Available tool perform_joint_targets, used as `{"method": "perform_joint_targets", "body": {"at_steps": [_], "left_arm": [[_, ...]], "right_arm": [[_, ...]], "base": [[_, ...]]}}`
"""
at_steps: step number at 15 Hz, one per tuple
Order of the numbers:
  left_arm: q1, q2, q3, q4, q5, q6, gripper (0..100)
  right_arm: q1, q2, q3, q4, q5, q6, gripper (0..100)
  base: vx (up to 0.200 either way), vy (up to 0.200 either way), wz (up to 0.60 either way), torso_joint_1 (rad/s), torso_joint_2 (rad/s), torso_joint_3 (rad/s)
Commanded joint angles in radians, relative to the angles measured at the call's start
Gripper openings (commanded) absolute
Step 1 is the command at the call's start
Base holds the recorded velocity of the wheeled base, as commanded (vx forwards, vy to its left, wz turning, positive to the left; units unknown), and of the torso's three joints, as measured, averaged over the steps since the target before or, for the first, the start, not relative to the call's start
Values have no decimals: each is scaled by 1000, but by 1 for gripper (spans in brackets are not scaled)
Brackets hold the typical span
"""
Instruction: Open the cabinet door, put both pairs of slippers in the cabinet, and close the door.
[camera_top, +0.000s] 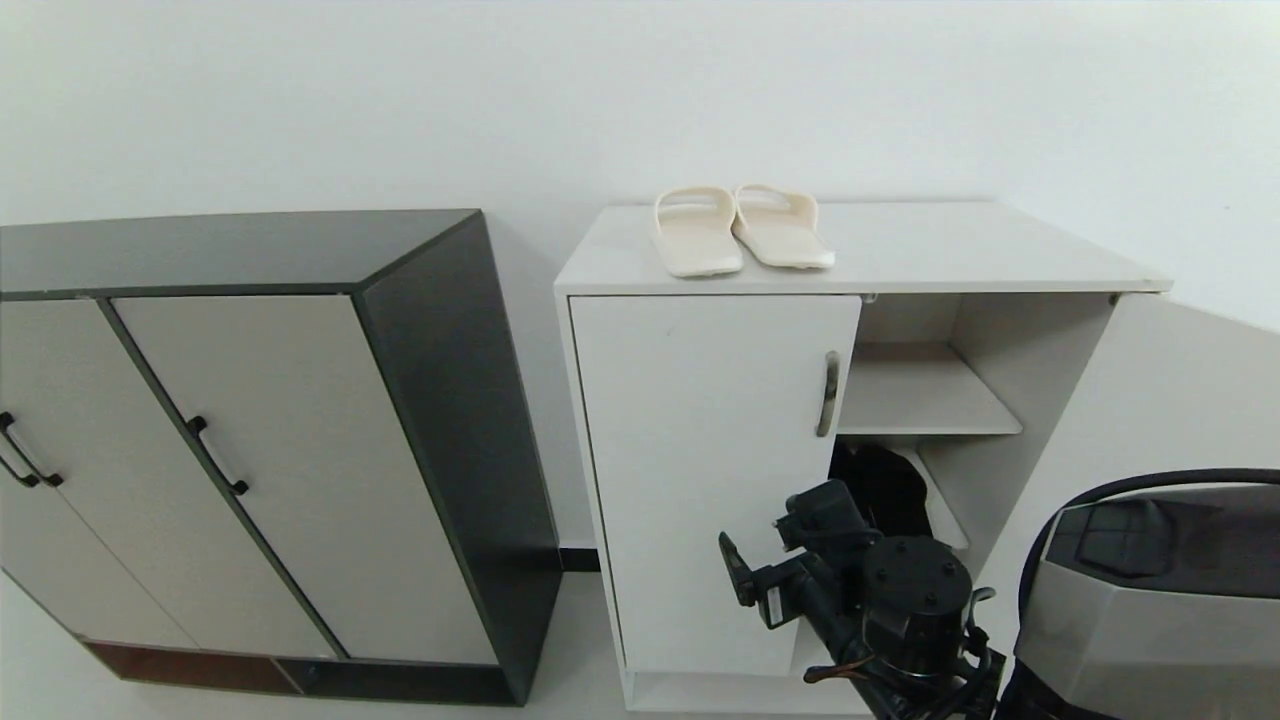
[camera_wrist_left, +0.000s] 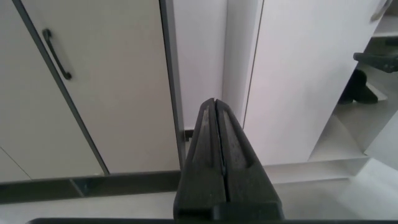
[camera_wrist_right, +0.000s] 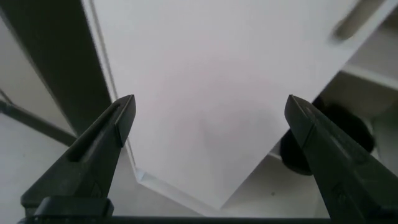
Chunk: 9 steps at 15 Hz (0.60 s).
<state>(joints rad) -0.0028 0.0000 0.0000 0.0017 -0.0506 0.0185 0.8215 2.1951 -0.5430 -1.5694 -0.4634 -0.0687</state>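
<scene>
A pair of beige slippers (camera_top: 740, 228) lies on top of the white cabinet (camera_top: 950, 250). The cabinet's right door (camera_top: 1170, 390) is swung open; its left door (camera_top: 700, 450) with a metal handle (camera_top: 829, 393) is closed. A dark pair of slippers (camera_top: 885, 485) (camera_wrist_right: 329, 137) rests on the lower shelf inside. My right gripper (camera_top: 770, 545) (camera_wrist_right: 210, 104) is open, low in front of the closed left door, beside the opening. My left gripper (camera_wrist_left: 217, 109) is shut on nothing, low down, facing the gap between the two cabinets.
A black cabinet (camera_top: 250, 400) with three pale doors stands left of the white one, with a narrow gap between them. The upper shelf (camera_top: 920, 395) of the white cabinet is bare. A white wall runs behind both.
</scene>
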Motion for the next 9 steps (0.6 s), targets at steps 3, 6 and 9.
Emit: {"method": "perform_joint_targets", "body": {"at_steps": [3,6,9], "left_arm": [[0,2,0,0,0,0,0],[0,2,0,0,0,0,0],[0,2,0,0,0,0,0]], "right_arm": [[1,2,0,-1,0,0,100],[1,2,0,-1,0,0,100],[1,2,1,-1,0,0,100]], "base": [[0,0,0,160,-484,-323],[0,0,0,175,-482,-312],[0,0,0,193,-502,-308]]}}
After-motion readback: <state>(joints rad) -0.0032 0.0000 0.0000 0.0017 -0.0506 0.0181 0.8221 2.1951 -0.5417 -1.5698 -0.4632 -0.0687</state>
